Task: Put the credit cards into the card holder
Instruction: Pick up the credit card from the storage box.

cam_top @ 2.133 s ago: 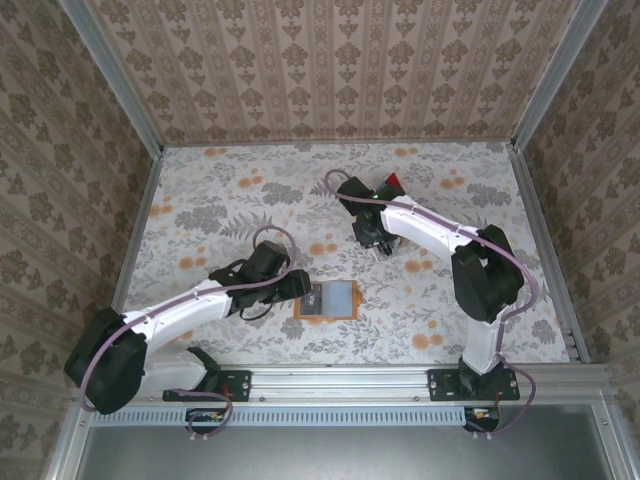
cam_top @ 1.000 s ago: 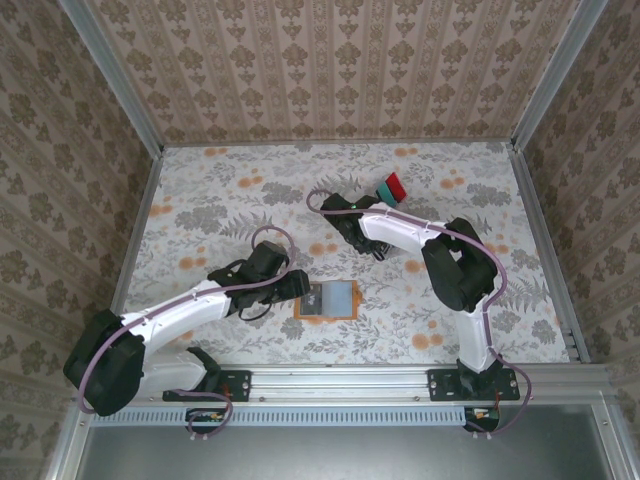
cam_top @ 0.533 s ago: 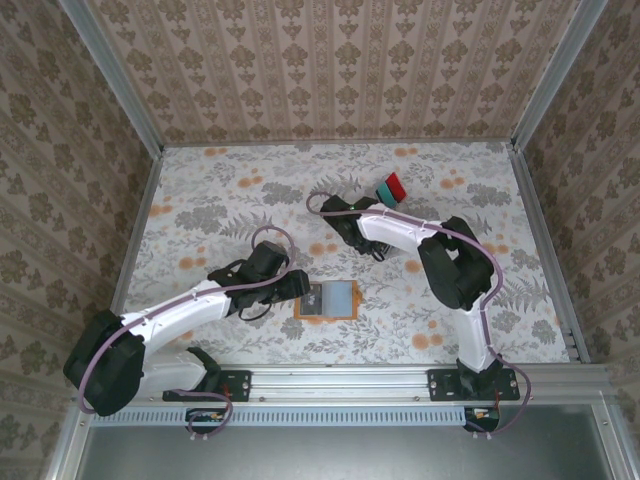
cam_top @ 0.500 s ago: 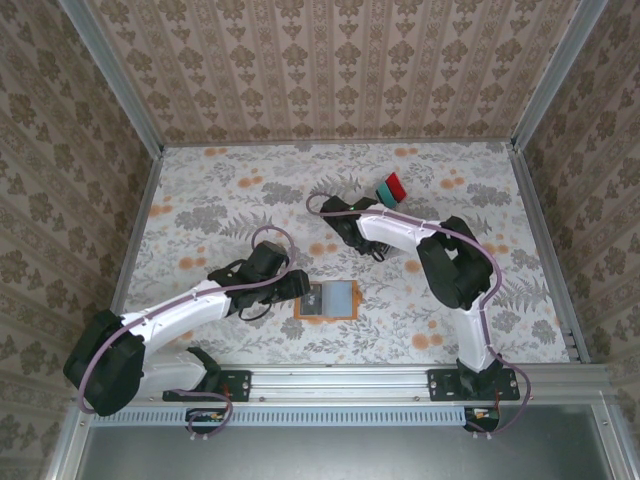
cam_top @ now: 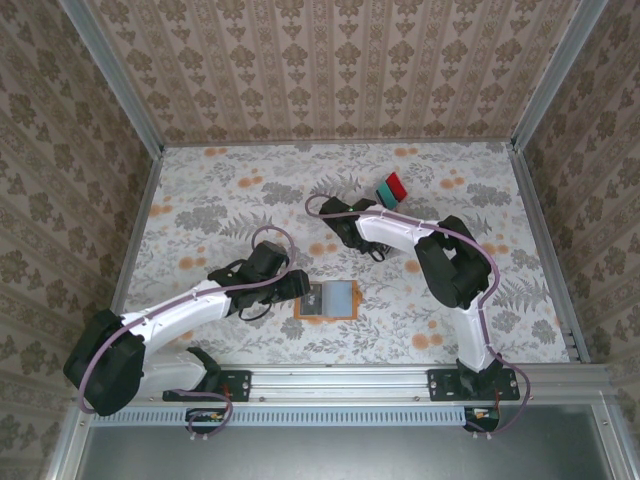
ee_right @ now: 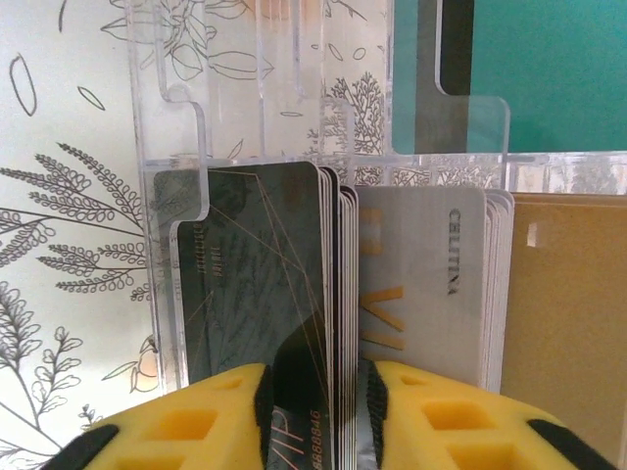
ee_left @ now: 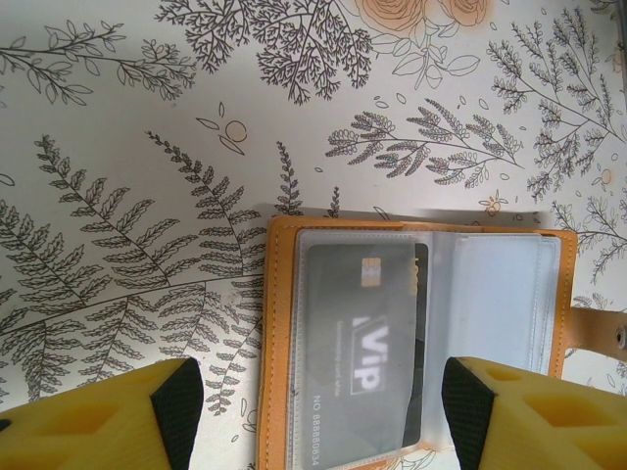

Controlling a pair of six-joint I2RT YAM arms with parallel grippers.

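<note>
Your card holder lies open and flat on the flowered table, its orange rim framing two clear sleeves. The left sleeve has a dark grey card in it, marked VIP in pale letters. The right sleeve looks pale and bare. From above you see the card holder close to the near edge of the table, roughly midway between the two arm bases.

Your left gripper hangs over the holder with its yellow fingers spread wide. One is beside the holder's left rim, the other is above the right sleeve, and nothing is held between them. In the overhead view the left gripper sits just at the holder's left end.

The other credit cards stand well apart from the holder, farther out and right of centre, in a clear stand. In your right wrist view a pack of dark cards stands beside a grey card. A beige card is at the right and a teal card is behind.

Your right gripper has its fingers drawn to a narrow gap, with the near edge of the dark cards between them. You cannot tell whether the pads are actually pressing on the cards.

From above, the teal card and a red card lean together beyond the folded right arm.
</note>
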